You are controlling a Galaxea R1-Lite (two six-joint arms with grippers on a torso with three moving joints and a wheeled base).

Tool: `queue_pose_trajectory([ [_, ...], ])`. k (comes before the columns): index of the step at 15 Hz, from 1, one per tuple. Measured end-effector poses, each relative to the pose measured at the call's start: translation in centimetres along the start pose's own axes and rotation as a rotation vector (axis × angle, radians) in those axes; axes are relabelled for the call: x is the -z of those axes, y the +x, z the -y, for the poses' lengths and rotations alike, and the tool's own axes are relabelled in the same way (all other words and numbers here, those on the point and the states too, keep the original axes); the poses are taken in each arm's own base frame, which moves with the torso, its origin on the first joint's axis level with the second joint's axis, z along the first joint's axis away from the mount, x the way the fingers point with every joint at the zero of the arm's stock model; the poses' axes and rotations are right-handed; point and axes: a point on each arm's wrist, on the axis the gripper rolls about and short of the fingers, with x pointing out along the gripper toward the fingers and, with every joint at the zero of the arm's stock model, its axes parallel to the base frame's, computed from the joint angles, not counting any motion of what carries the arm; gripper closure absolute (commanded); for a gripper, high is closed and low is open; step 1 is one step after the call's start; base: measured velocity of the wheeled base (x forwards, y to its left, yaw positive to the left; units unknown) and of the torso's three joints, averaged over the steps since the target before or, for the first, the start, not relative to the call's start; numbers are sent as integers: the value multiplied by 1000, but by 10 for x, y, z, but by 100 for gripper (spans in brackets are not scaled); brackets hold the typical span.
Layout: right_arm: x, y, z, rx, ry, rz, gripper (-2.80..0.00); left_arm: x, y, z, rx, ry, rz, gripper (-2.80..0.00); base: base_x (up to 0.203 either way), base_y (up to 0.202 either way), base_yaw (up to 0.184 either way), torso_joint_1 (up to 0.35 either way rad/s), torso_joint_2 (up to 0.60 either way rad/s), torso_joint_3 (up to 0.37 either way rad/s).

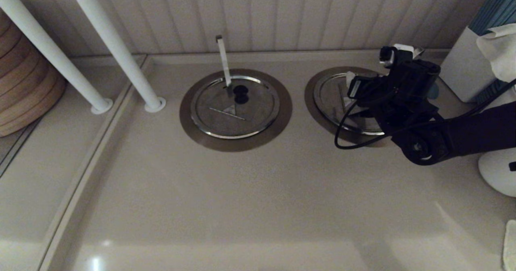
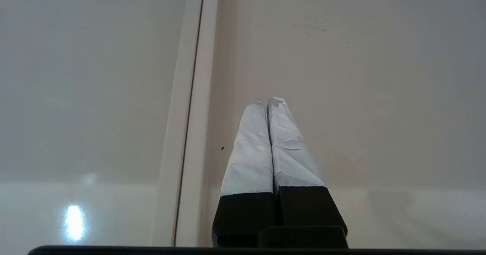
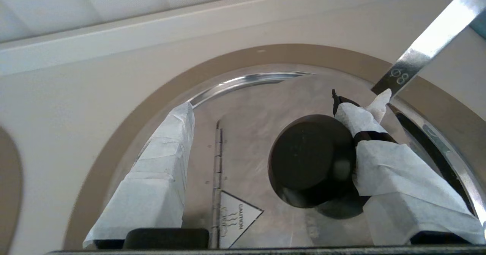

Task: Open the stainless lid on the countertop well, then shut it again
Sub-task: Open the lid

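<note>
The stainless lid [image 1: 328, 95] lies flat in the countertop well, ringed by the dull collar [image 1: 312, 101], at the back right. My right gripper [image 1: 363, 91] hovers over it and hides most of it in the head view. In the right wrist view the gripper [image 3: 265, 107] is open around the black knob [image 3: 307, 156]. One taped finger [image 3: 379, 160] touches the knob's side; the other finger [image 3: 163, 164] stands well apart, over the lid [image 3: 246, 107]. The triangle emblem [image 3: 237, 217], the hinge [image 3: 217, 160] and the diagonal strip [image 3: 429, 42] show. My left gripper [image 2: 270, 101] is shut over bare countertop.
A twin lid [image 1: 235, 105] with a near-vertical strip [image 1: 223, 59] sits left of the task lid. Two white poles [image 1: 155, 103] and a wooden stack [image 1: 24, 85] stand at the back left. A white box [image 1: 463, 65] and a white round base [image 1: 498, 174] crowd the right edge.
</note>
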Motion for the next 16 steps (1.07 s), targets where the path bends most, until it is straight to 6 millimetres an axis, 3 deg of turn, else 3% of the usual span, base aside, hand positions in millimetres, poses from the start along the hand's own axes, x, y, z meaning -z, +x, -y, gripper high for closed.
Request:
queue_pose_trajectory([
  [16, 19, -13, -40, -98, -8, -41, -280, 0, 0, 0, -1, 0, 0, 0, 0, 0, 0, 0, 0, 0],
])
